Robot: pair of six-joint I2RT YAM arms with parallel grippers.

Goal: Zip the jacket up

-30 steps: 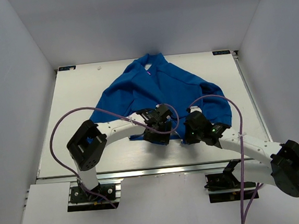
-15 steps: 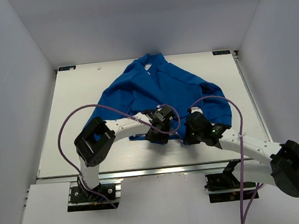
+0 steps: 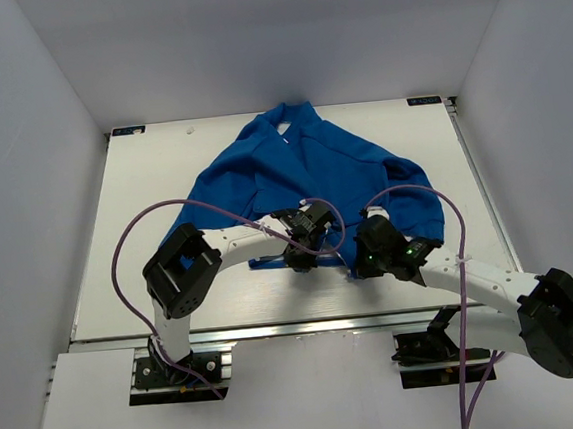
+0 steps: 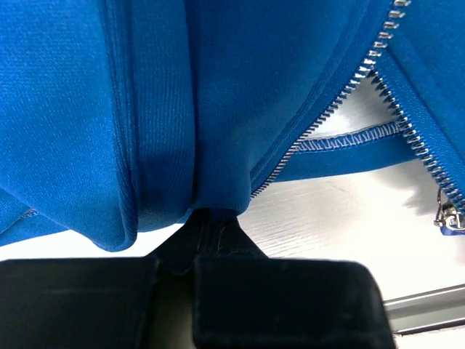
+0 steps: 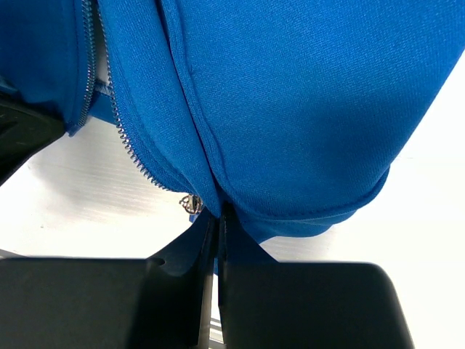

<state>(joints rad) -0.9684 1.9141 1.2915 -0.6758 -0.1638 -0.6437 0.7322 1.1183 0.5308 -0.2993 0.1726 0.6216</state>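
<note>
1. White tabletop (image 3: 134, 188) carries jacket (image 3: 332, 165), spread at centre, collar far.
2. Left gripper (image 4: 211, 222) and right gripper (image 5: 218, 214) each clamped on near hem.
3. Soft, limp fabric; likely best held beside zipper slider (image 5: 191, 203).

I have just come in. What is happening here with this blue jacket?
Two robot arms work on the jacket, which lies on the table. The left gripper is shut on the hem of one front panel, the right gripper on the other, beside the slider. The zipper is open, its halves not yet joined.
</note>
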